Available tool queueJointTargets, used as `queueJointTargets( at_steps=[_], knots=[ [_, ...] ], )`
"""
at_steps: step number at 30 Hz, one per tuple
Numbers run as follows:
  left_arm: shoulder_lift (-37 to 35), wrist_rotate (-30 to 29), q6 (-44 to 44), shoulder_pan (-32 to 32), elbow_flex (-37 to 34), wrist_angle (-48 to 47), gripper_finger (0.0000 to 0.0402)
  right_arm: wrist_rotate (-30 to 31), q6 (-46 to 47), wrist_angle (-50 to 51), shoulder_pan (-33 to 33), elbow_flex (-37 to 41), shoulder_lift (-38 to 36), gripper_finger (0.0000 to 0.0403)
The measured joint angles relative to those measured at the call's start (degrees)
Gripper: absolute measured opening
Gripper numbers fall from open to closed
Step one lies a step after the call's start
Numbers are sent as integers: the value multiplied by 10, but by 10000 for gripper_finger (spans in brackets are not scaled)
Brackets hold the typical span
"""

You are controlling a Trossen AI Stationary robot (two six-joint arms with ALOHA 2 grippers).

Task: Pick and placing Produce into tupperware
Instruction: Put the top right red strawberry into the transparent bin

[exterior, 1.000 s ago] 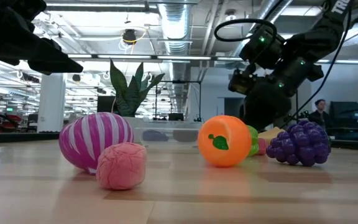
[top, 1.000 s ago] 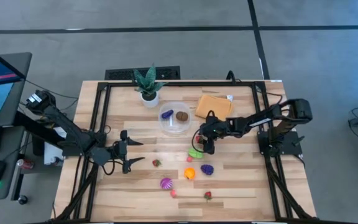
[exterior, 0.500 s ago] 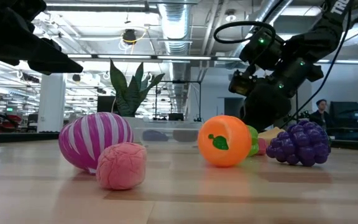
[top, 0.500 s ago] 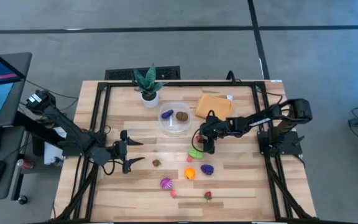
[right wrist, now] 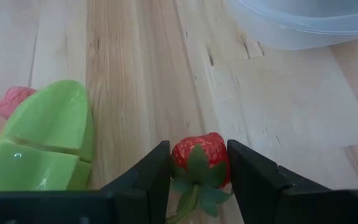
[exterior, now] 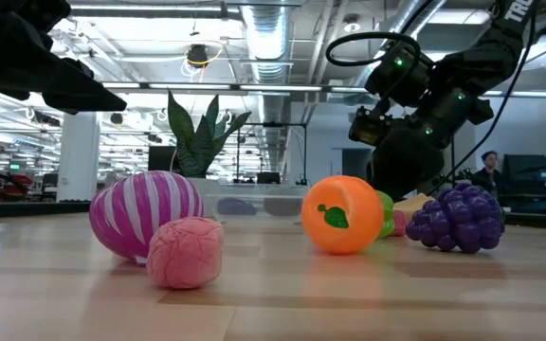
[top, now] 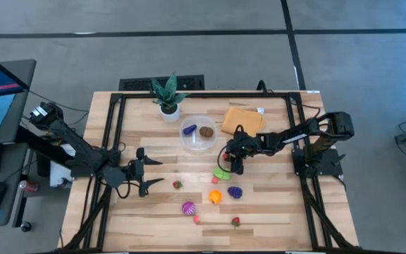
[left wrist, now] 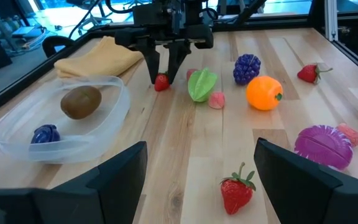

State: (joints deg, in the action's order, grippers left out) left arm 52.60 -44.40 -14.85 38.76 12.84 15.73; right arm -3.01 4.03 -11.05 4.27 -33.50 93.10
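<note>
**Operator:** Pale butcher-block table [top: 273, 212] inside a black frame, big workshop hall behind it. I've got the right gripper [right wrist: 199, 163] down on the wood just short of the clear tupperware [top: 200, 133], and its two dark fingers [right wrist: 146, 175] are pressed to either side of a small red strawberry [right wrist: 199, 158]. The left wrist view agrees: the berry [left wrist: 161, 81] sits between the fingertips, beside the green star fruit [left wrist: 200, 84].

**Observer:** Does it look secure?

**Operator:** I'd say so. It's a light, hard, glossy plastic toy, so it may squirt out if pinched off-centre. The pads are across its widest part, leaf cap pointing back at the wrist, which is where I'd want them.

**Observer:** What's in the tub?

**Operator:** A purple piece [left wrist: 45, 134] and a brown kiwi [left wrist: 81, 101]. The rest lies loose: grapes [top: 235, 191], the orange [top: 215, 197], a striped magenta one [top: 188, 207].

**Observer:** Left arm?

**Operator:** The left gripper [top: 151, 172] waits near the table's left side, fingers spread wide, nothing in them.
</note>
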Motion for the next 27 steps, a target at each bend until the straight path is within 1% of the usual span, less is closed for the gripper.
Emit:
queueJointTargets(
  at_steps=[5, 13, 20, 27],
  knots=[
    [0, 0, 0, 0, 0, 0, 286, 0, 0, 0, 0, 0, 0, 180],
    [0, 0, 0, 0, 0, 0, 286, 0, 0, 0, 0, 0, 0, 170],
    [0, 0, 0, 0, 0, 0, 286, 0, 0, 1, 0, -1, -1, 178],
    [0, 0, 0, 0, 0, 0, 286, 0, -13, 14, 0, -23, -2, 172]
  ],
)
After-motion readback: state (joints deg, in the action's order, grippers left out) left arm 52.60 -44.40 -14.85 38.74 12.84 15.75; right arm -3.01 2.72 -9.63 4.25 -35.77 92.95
